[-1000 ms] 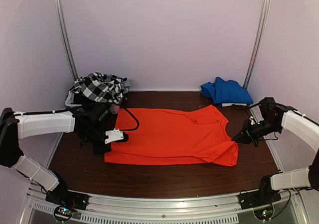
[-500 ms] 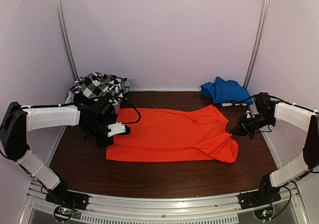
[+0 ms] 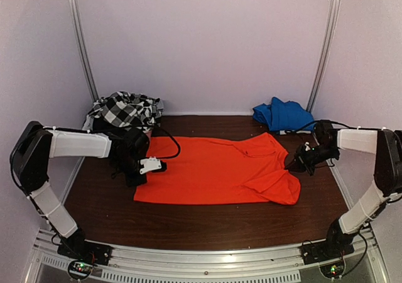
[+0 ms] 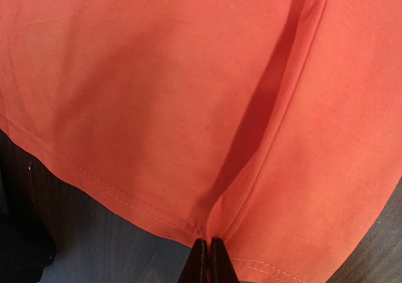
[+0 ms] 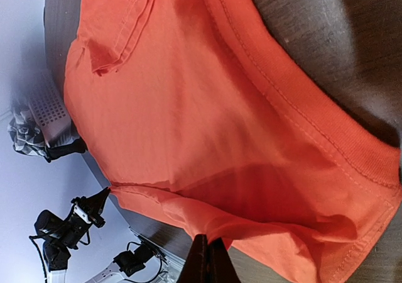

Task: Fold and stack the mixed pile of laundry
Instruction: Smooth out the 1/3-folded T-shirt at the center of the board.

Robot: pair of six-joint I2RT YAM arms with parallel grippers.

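Note:
An orange-red shirt [image 3: 217, 170] lies spread across the middle of the dark table. My left gripper [image 3: 143, 176] is shut on its hem at the left edge; in the left wrist view the black fingertips [image 4: 208, 261] pinch a fold of the orange-red shirt [image 4: 163, 94]. My right gripper [image 3: 294, 164] is shut on the shirt's right side, near the collar, where the cloth is lifted and folded over. The right wrist view has the pinched orange-red shirt [image 5: 207, 126] above the gripper [image 5: 209, 258]. A black-and-white checked garment [image 3: 124, 110] is heaped at the back left.
A white slatted basket [image 3: 90, 127] sits under the checked heap at the back left. A blue cloth [image 3: 284, 115] lies at the back right by the wall. Bare dark wood [image 3: 207, 223] runs along the near side of the table.
Both grippers have drawn away from me toward the back of the table with the shirt's near edge, which has moved with them. The right side now bunches over itself.

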